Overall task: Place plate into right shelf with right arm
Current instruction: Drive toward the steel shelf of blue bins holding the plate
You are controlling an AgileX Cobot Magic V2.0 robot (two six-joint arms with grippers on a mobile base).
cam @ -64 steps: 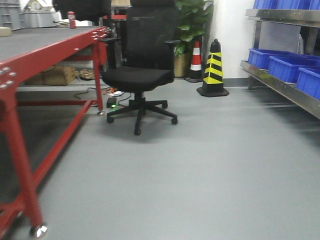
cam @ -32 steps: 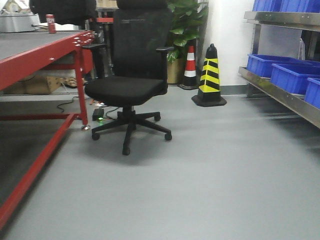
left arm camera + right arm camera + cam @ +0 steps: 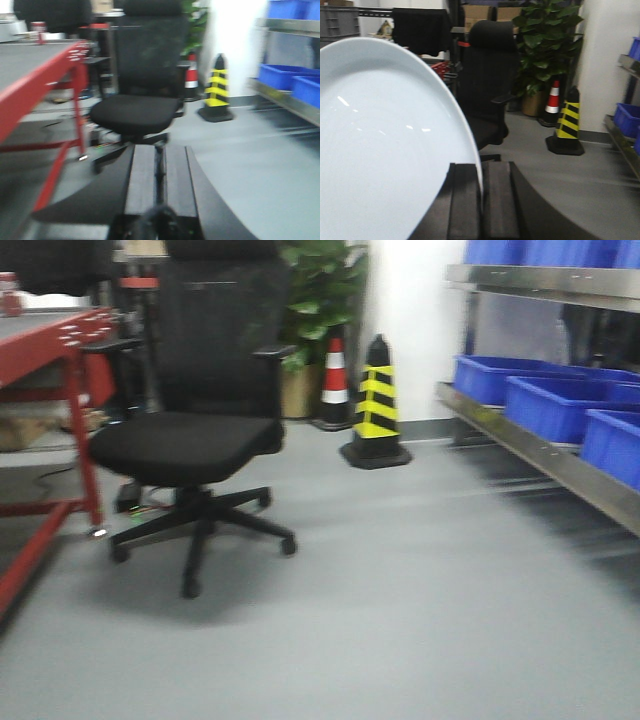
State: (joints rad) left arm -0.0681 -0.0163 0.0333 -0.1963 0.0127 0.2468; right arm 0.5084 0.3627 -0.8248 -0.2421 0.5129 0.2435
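Note:
In the right wrist view the plain white plate [image 3: 380,145] fills the left half of the picture, held on edge. My right gripper [image 3: 481,172] is shut on the plate's rim, one dark finger on each side. My left gripper [image 3: 159,152] is shut with nothing between its fingers, pointing toward the chair. The right shelf [image 3: 545,455] of brushed steel runs along the right wall in the front view, and its lower tier carries blue bins [image 3: 560,405]. It also shows as a blurred steel tier [image 3: 287,100] in the left wrist view and at the frame edge [image 3: 622,137] in the right wrist view.
A black office chair [image 3: 190,440] stands on the grey floor at left-centre. A red-framed table [image 3: 60,350] is at the far left. A yellow-and-black cone [image 3: 377,405], a red-and-white cone [image 3: 334,380] and a potted plant [image 3: 315,310] stand by the back wall.
The front view has swung to the right: chair, cones and red table have slid left, and more of the steel shelf with blue bins has come into view at the right.

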